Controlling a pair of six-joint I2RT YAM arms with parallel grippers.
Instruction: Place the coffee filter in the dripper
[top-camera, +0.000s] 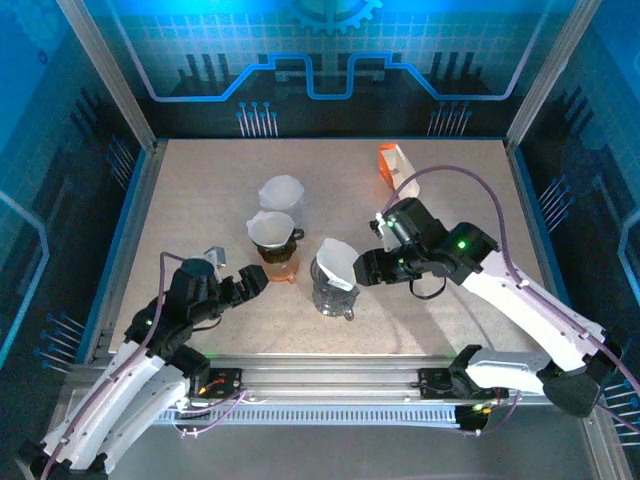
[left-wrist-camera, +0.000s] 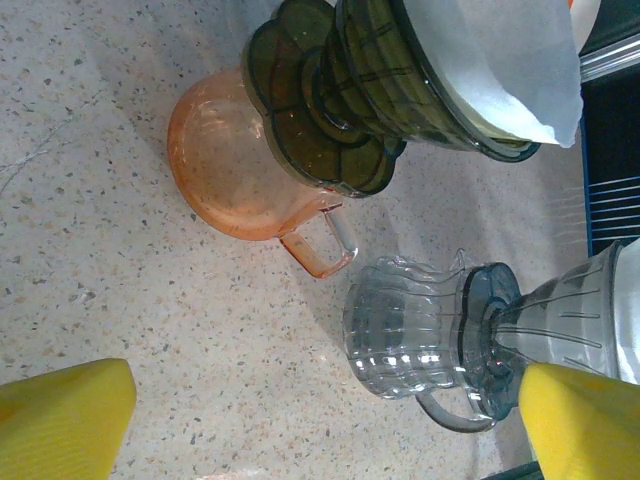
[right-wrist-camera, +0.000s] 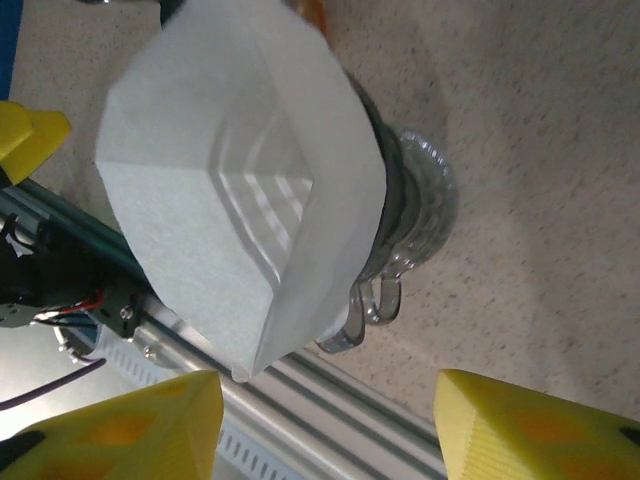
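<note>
The coffee filter (right-wrist-camera: 230, 190) is a white paper cone. It is open at the top and has sharp folds down its sides. It sits in the clear dripper (left-wrist-camera: 565, 310), just in front of the right gripper (right-wrist-camera: 330, 400). The paper is thin and smooth, and it sticks up over the dripper's rim. The dripper stands on a clear glass jug (left-wrist-camera: 400, 335) with wavy sides and a small handle.

The right gripper is about half open. Its two yellow pads (right-wrist-camera: 530, 420) are apart and hold nothing. One corner of the filter comes close to one pad.

The left gripper (left-wrist-camera: 320, 430) is open wide, and it is empty. Its yellow pads have little ridges. In front of it, a bit to its right, is the clear jug. Further in front is an orange jug (left-wrist-camera: 230, 170) made of see-through plastic, with a dark dripper (left-wrist-camera: 400, 90) on it. That dripper has ribs and a second filter (left-wrist-camera: 500, 60) inside.

The table (top-camera: 450, 190) is pale with tiny dark speckles. Blue walls (top-camera: 200, 50) with glowing lines stand around it. A metal rail (top-camera: 330, 375) runs along the near edge.

Past the orange jug, another filter (top-camera: 282, 190) sits in a clear dripper. Beyond the right gripper is a small orange and white thing (top-camera: 393, 165). I cannot tell what it is.
</note>
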